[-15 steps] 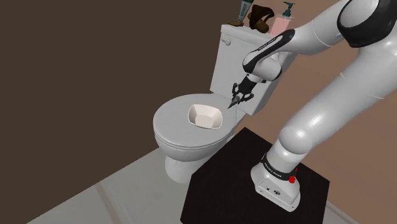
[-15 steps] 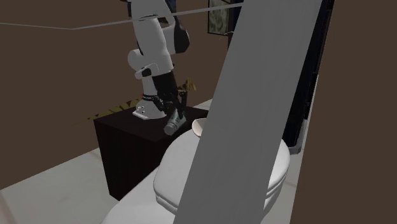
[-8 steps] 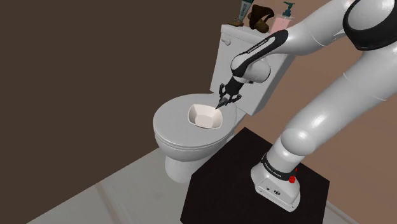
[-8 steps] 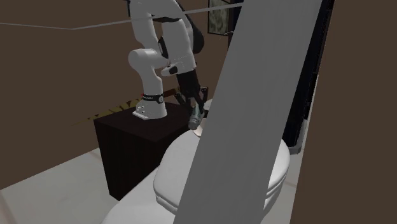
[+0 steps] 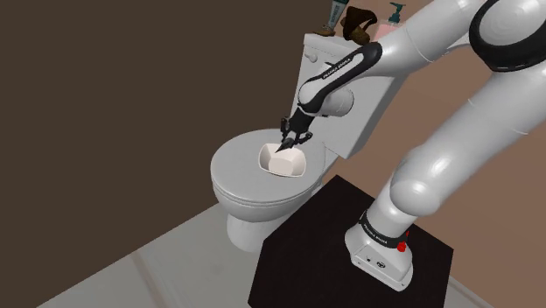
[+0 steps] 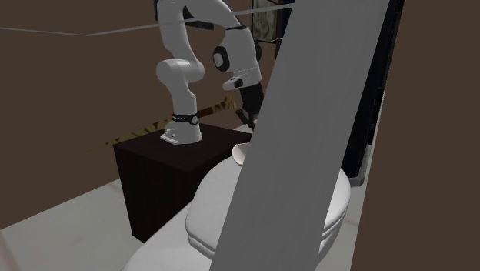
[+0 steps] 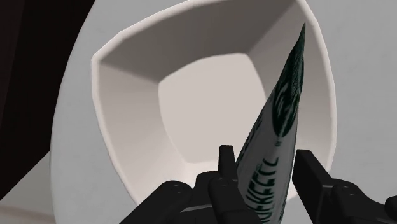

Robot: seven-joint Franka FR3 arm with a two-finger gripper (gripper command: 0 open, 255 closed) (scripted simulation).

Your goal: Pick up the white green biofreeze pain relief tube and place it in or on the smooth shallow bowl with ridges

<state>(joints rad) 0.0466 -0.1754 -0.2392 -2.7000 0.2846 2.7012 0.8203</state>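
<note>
The pincer (image 7: 267, 167), clamped on the tube (image 7: 283, 108), has moved sideways since earlier; the bowl (image 7: 127, 83) now sits directly beneath it.

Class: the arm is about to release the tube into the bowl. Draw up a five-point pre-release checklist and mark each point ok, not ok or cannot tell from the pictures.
1. White and green tube clasped between the fingers of the all-black gripper: ok.
2. Tube over the white shallow bowl: ok. In the wrist view the bowl's hollow lies behind it.
3. Visible part of the bowl's hollow bare: ok.
4. Bowl upright on the white closed toilet lid: ok.
5. Tube's tip low enough to rest on the bowl before letting go: cannot tell. No view shows whether they touch.
</note>
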